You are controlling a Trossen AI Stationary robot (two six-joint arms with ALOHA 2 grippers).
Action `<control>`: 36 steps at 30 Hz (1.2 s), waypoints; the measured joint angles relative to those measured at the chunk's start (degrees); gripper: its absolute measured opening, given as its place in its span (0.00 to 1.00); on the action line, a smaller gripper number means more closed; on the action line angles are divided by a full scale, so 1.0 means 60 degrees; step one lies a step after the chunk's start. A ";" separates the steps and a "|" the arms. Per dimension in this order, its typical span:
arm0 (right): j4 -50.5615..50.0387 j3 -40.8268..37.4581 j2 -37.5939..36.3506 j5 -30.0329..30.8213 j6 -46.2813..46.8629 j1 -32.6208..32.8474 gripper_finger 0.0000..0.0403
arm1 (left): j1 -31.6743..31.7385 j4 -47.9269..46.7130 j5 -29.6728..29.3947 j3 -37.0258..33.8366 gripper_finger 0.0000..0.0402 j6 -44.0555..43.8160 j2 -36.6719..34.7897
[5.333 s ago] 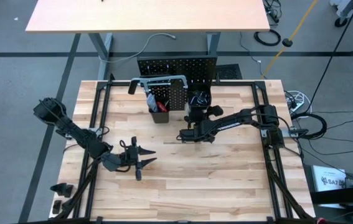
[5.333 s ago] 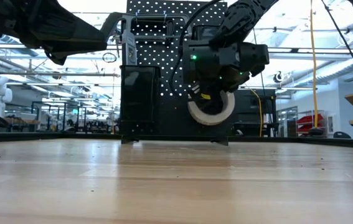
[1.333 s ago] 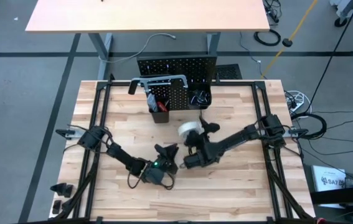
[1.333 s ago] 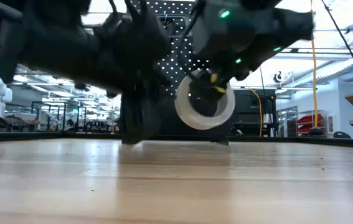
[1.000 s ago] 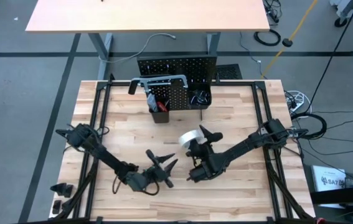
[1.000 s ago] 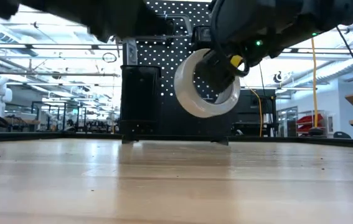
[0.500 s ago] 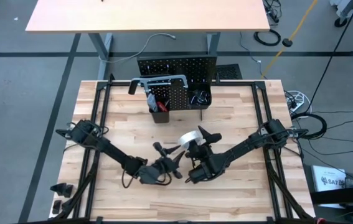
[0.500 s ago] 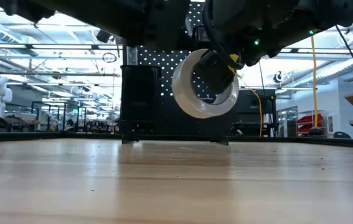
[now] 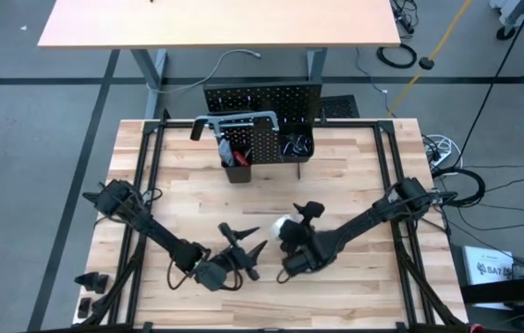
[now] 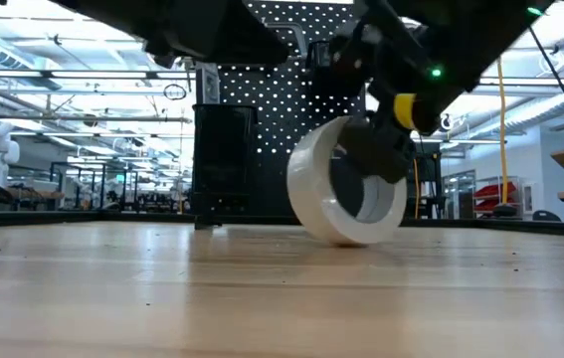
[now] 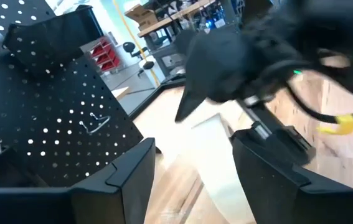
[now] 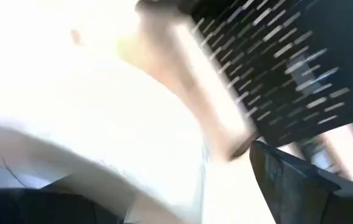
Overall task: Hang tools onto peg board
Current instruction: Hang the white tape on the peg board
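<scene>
The white tape roll hangs low over the tabletop's middle, tilted, with my right gripper holding it; it fills the right wrist view as a white blur. My left gripper stands open just left of the roll, its fingers level and pointing at it without touching. The peg board stands upright at the far edge. A grey hacksaw hangs on it, and red-handled tools stand in its left bin. My right gripper has one finger through the tape roll's hole and holds the roll by its wall at the upper side. The fingers slant down from the table's right. The roll hangs tilted below them; whether its lower edge touches the table, I cannot tell.
A second black bin is fixed to the peg board's right part. Black rails run along the table's left and right sides. Bare wood lies near the front edge.
My right gripper has tipped downward, and the tape roll has sunk from level with the peg board's middle to just over the tabletop. My left gripper reached toward the roll, then drew back toward the near left, and its fingers have opened wider.
</scene>
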 joint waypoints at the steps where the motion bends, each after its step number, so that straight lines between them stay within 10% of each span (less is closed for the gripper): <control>1: 0.0032 0.0007 -0.0063 -0.0541 -0.0141 -0.0108 0.74 | -0.0016 -0.0010 -0.0010 -0.0021 0.55 -0.0004 -0.0006; 25: 0.0390 0.0607 -0.0567 -0.2209 -0.1271 0.0345 0.74 | 0.0006 -0.0495 0.0007 -0.0030 0.55 -0.0257 -0.0024; 36: -0.0279 0.1120 -0.1699 -0.5880 -0.0430 0.1081 0.74 | 0.0573 -0.1290 0.1031 0.0123 0.55 -0.1412 -0.0024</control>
